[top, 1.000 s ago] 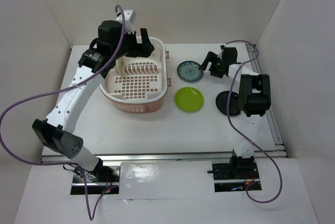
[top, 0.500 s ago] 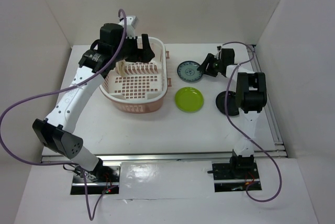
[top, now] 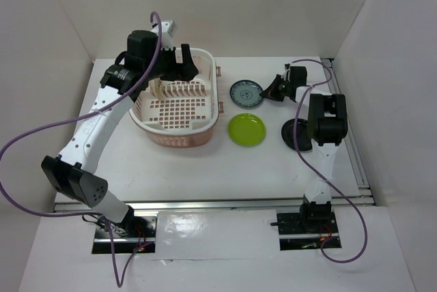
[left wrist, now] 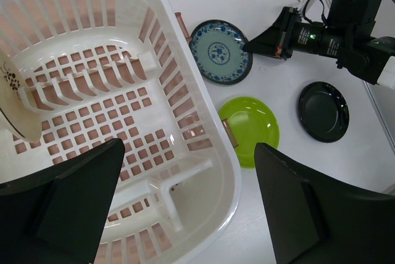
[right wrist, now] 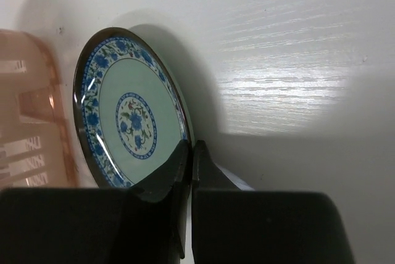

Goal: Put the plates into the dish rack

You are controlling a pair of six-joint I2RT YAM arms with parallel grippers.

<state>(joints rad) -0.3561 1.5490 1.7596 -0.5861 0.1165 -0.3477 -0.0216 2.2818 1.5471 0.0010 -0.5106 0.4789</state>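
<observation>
On the white table [top: 205, 169] beside the pink dish rack [top: 181, 138], my right pincer [right wrist: 189, 148] is pinching the thin rim of the blue patterned plate [right wrist: 133, 119], which I am guessing is light, slippery and breakable.

You have a white table [top: 205, 162] carrying four items directly. The pale pink dish rack [top: 181, 135] stands left of centre. The blue patterned plate [top: 246, 92] lies just right of it. The lime green plate [top: 246, 129] lies near that, on its near side. The glossy black plate [top: 292, 135] lies further right, partly hidden.
</observation>
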